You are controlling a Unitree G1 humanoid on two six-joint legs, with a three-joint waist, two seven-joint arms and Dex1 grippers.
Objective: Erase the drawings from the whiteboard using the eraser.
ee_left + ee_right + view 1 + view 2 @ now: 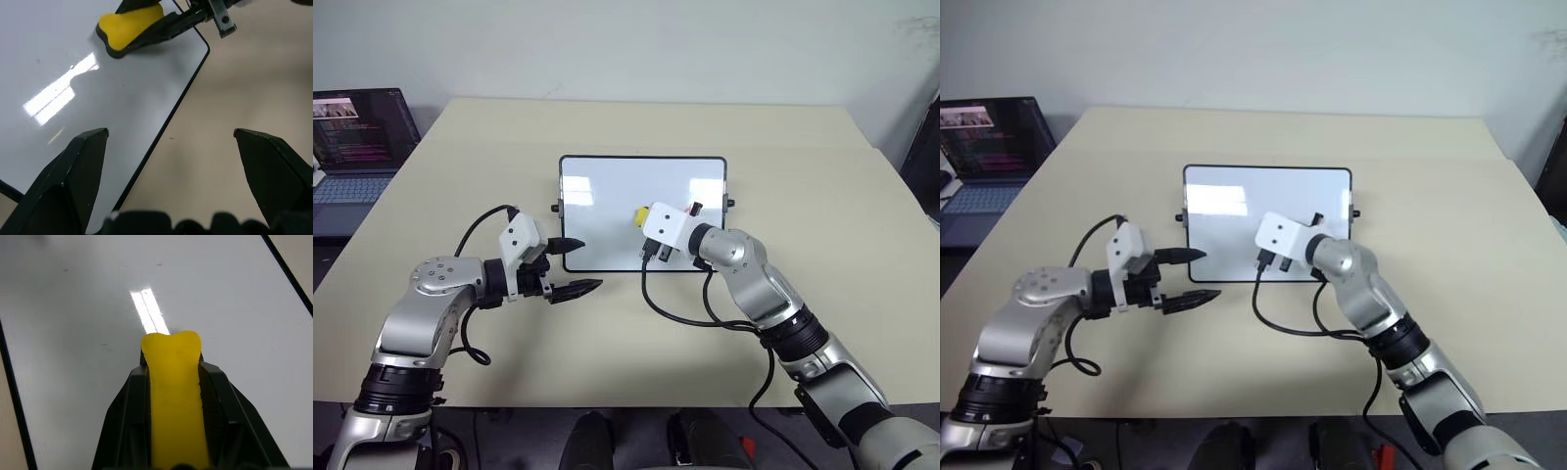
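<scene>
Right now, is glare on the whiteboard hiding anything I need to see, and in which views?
Left eye view: a soft bright patch on the whiteboard, left of the eraser. Left wrist view: a hard white streak on the board below the eraser. Right wrist view: a narrow streak running up from the eraser's tip, right gripper shut on it. Outside the glare, only faint red specks show.

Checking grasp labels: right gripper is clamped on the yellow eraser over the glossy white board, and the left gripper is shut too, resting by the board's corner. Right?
One thing is wrong: the left gripper is open, its two black fingers spread wide by the corner of the glossy white black-framed whiteboard, as the left wrist view shows. The rest holds: the right gripper is clamped on the small yellow eraser over the board.
</scene>
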